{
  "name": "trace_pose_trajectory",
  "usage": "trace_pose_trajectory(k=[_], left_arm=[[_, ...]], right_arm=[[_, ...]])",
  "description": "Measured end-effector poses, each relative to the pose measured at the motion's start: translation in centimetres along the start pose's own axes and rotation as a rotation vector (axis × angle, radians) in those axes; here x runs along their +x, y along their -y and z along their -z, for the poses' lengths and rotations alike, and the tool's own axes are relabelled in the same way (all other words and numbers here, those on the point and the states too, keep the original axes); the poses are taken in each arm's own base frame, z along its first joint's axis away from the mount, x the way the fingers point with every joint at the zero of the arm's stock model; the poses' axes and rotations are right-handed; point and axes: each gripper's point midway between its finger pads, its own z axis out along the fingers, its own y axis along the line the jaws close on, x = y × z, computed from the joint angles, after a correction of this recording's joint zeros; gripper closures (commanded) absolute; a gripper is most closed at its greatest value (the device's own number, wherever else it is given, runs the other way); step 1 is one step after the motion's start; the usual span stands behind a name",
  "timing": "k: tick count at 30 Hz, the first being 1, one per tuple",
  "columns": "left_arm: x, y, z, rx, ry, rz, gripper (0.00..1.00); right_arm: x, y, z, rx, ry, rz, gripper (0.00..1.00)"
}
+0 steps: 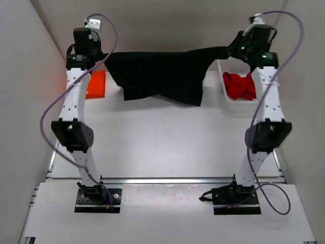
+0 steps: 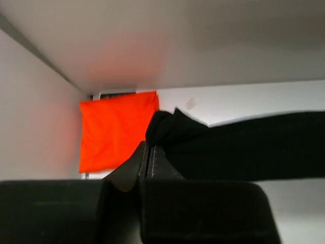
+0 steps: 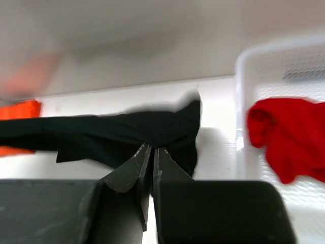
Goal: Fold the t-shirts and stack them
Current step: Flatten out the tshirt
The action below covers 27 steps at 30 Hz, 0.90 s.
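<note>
left gripper [image 2: 148,155] clamped on black shirt [image 1: 162,76] corner | right gripper [image 3: 152,155] clamped on opposite corner | shirt, 12 o'clock: looks soft, light, saggy; hold top corners

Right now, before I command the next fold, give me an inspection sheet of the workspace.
Surface: white table, no stains or spills seen.
Job's things: black t-shirt stretched between both arms at the far side, with its lower edge hanging toward the table. Orange t-shirt folded flat, far left. Red t-shirt crumpled in the basket.
Clutter: white mesh basket, far right.
Grippers: left gripper shut on one end of the black t-shirt. Right gripper shut on the other end.
Cables: purple cables loop loosely off each arm, clear of the cloth.
Surroundings: plain walls; nothing else seen.
</note>
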Motion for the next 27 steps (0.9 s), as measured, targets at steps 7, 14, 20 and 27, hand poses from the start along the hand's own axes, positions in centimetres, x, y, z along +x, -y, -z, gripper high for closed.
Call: trace_pose_trajectory(k=[7,14,20,27], left_arm=[[0.4,1.0,9.9,0.029,0.105,0.012,1.00],[23.6,2.9,8.2,0.096,-0.466,-0.015,1.00],[37.8,4.8,15.3,0.217,-0.916,-0.084,1.00],[41.2,4.2,18.6,0.248,-1.086,-0.061,1.00]], right_arm=[[1.4,-2.4,12.9,0.006,0.086,0.054,1.00],[24.1,0.7,13.8,0.077,-0.402,0.002,1.00],[36.2,3.5,19.8,0.184,-0.699,-0.099,1.00],[38.5,3.0,20.9,0.150,-0.746,-0.186,1.00]])
